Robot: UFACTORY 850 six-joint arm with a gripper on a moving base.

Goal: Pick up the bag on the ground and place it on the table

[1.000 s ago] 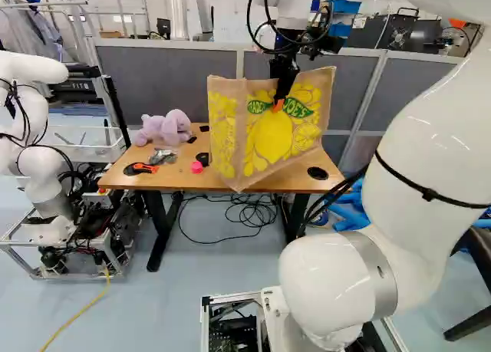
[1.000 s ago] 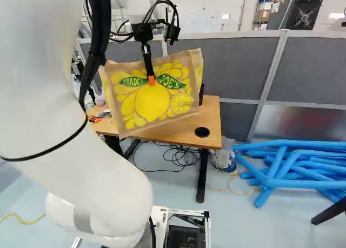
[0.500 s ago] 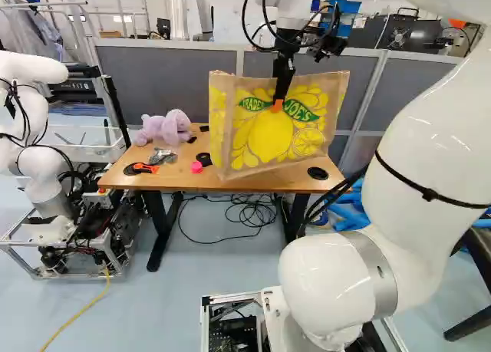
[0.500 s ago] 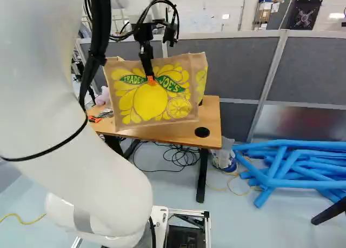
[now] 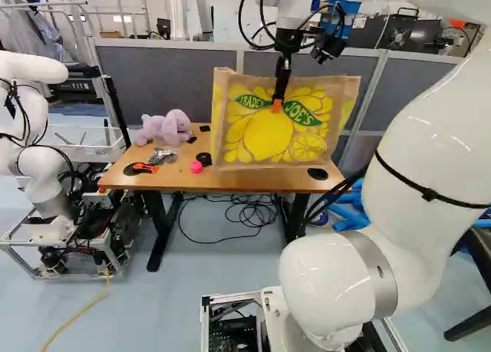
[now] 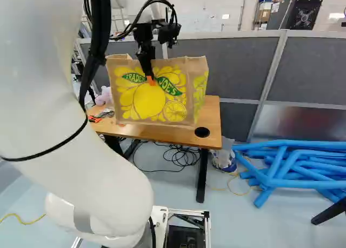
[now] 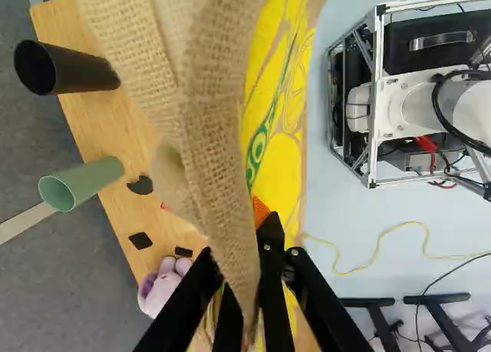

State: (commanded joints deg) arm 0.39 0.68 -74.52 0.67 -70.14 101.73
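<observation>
Above table (image 5: 157, 179), nearly closed gripper (image 5: 277, 105) pinches bag (image 5: 268, 141) from 2 sides

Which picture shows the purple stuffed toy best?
The left base view: nothing hides the toy there. In the right base view, the bag covers part; in the wrist view, the black fingers do.

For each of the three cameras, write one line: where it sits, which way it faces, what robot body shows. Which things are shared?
Left base view: behind the arm, to its left, facing ahead and down; arm right of middle.
Right base view: behind, to its right, facing likewise; arm left of middle.
Wrist view: on the wrist, looking along the tool, whose two fingers grip the bag.
Shared by all: bag, table, plush toy.
</observation>
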